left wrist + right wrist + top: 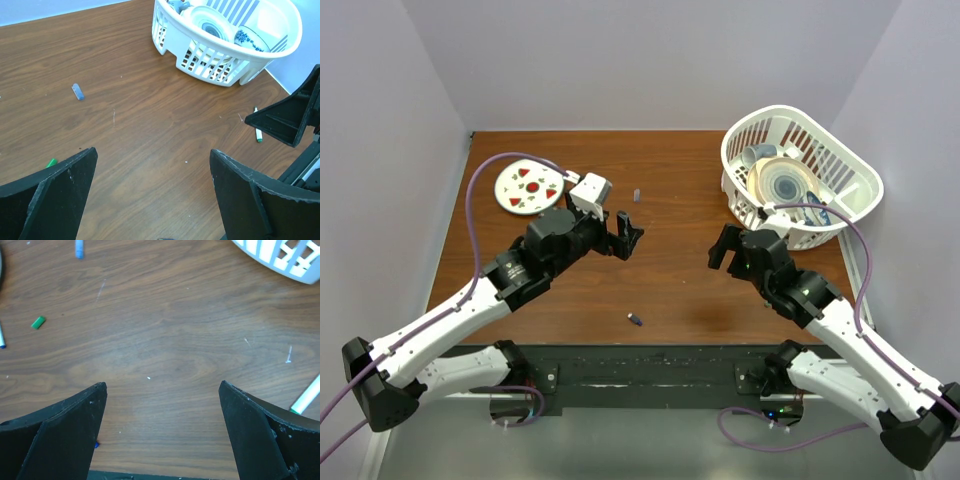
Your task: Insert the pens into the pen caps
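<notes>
My left gripper (628,236) (153,151) hovers open over bare wood at mid-table, holding nothing. My right gripper (720,248) (162,384) faces it, also open with nothing between its fingers. A blue cap (637,195) (78,91) (79,249) lies behind the left gripper. A green cap (51,163) (38,322) lies by the left finger. A dark cap (635,320) sits near the front edge. A green-tipped pen (257,131) (305,397) lies beside the right gripper. A blue-tipped pen (2,337) shows at that view's left edge.
A white basket (840,165) (165,30) holding dishes stands at the back right, close behind the right arm. A round plate (528,186) with red shapes lies at the back left. Purple cables loop over both arms. Walls close in on three sides.
</notes>
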Available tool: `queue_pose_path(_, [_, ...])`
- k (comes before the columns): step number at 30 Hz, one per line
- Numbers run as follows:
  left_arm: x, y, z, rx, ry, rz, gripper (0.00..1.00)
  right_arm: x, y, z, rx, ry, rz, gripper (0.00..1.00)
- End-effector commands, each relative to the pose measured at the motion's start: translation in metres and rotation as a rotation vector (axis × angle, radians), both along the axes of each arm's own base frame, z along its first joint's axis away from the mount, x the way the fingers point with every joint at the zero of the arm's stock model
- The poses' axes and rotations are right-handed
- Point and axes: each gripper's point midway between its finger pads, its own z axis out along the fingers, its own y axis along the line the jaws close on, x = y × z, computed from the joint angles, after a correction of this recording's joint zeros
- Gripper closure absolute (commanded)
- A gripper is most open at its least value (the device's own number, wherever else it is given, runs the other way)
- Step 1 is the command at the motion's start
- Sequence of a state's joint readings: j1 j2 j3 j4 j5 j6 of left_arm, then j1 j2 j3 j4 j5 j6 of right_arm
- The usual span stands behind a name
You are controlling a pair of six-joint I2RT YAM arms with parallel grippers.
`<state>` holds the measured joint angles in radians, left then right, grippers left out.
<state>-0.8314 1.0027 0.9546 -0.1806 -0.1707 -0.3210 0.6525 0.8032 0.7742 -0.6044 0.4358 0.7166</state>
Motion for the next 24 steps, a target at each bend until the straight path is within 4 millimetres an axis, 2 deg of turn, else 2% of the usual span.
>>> queue_pose_path(1, [0.002, 0.003, 0.014, -0.026, -0.055, 0.007, 0.00, 0.002, -0.022, 0.006, -0.005, -0.016, -0.151, 0.01])
queue_pose_path(4, [0.002, 0.003, 0.013, -0.027, -0.055, 0.006, 0.00, -0.003, -0.035, -0.009, -0.038, 0.015, -0.209, 0.01])
queue_pose_path(8, [0.002, 0.002, 0.014, -0.029, -0.056, 0.001, 0.00, -0.015, -0.042, -0.052, -0.070, 0.114, -0.261, 0.04])
queue_pose_path(14, [-0.001, 0.003, 0.017, -0.044, -0.063, -0.007, 0.00, -0.028, -0.058, -0.095, -0.185, 0.245, -0.312, 0.09])
queue_pose_path(17, [-0.003, 0.002, 0.019, -0.053, -0.068, -0.019, 0.00, -0.034, -0.072, -0.105, -0.233, 0.294, -0.370, 0.18])
queue_pose_path(19, [-0.004, 0.002, 0.020, -0.061, -0.073, -0.020, 0.00, -0.033, -0.071, -0.112, -0.211, 0.311, -0.378, 0.27])
queue_pose_path(22, [-0.005, 0.002, 0.020, -0.062, -0.074, -0.023, 0.00, -0.033, -0.079, -0.123, -0.161, 0.344, -0.442, 0.31])
queue_pose_path(24, [-0.005, 0.001, 0.021, -0.067, -0.075, -0.027, 0.00, -0.032, -0.093, -0.128, -0.156, 0.345, -0.511, 0.34])
